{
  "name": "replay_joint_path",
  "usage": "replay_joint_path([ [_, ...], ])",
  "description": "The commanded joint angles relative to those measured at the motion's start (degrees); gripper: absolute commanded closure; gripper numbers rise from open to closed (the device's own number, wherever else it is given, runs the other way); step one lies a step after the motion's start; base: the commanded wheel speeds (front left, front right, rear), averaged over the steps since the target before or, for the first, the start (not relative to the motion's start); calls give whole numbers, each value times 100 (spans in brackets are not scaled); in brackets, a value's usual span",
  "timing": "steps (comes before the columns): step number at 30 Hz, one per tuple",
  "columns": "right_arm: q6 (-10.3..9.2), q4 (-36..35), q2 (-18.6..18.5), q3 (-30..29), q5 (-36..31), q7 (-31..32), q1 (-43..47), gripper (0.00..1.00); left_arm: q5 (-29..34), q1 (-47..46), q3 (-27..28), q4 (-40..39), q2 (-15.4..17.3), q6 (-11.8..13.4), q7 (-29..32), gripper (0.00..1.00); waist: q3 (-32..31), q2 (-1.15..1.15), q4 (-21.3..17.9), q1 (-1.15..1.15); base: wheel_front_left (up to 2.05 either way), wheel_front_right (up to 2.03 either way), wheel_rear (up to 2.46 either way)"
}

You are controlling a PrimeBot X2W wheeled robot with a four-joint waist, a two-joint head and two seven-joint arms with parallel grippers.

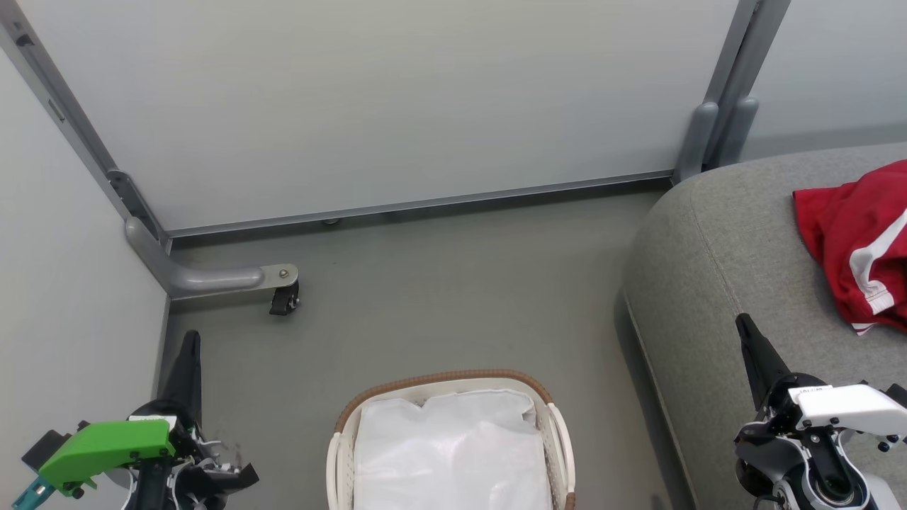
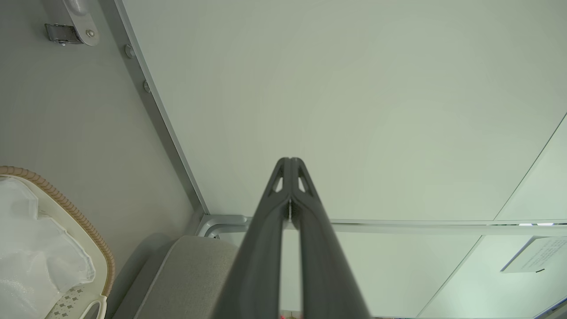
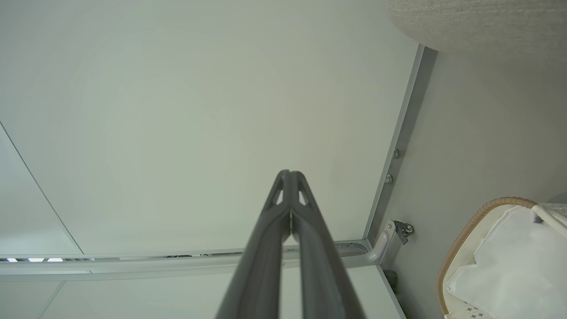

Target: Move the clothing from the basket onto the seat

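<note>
Red clothing [image 1: 861, 241] with broad white stripes lies bunched on the light grey seat [image 1: 716, 269] at the right edge of the head view. It is well apart from the white laundry basket [image 1: 453, 377], which stands on the grey floor [image 1: 439, 283] at bottom centre. Inside the basket, below its brown woven rim, sits a crumpled white liner sheet [image 1: 453, 453]. The seat's rounded corner curves toward the basket, with a strip of floor between them.

The left gripper [image 1: 190, 340] rises at the lower left beside a green housing [image 1: 106, 450], its two dark fingers pressed together and holding nothing. In the left wrist view the fingertips meet against a pale partition panel [image 2: 354, 110], with the basket's rim and liner at that view's lower left. The right gripper [image 1: 745, 326] stands at the lower right, seen against the seat's fabric, near the clothing but not touching it. Its fingers too are closed tight on nothing, and in the right wrist view the tips join as one point.

Behind the basket, the partition panel in its grey metal frame closes off the floor. A black caster wheel [image 1: 285, 301] on a curved grey foot rests on the floor to the left.
</note>
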Motion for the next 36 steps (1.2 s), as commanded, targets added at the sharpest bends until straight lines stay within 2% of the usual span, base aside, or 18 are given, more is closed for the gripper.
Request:
replay_joint_path([
  [1, -2, -21, -34, -11, 18, 14, 60, 100, -18, -65, 11, -9, 36, -30, 24, 100, 0, 0, 0, 0, 0, 0, 0],
  [36, -2, -20, -34, -11, 18, 13, 60, 100, -19, -65, 11, -9, 36, -30, 24, 100, 0, 0, 0, 0, 0, 0, 0],
])
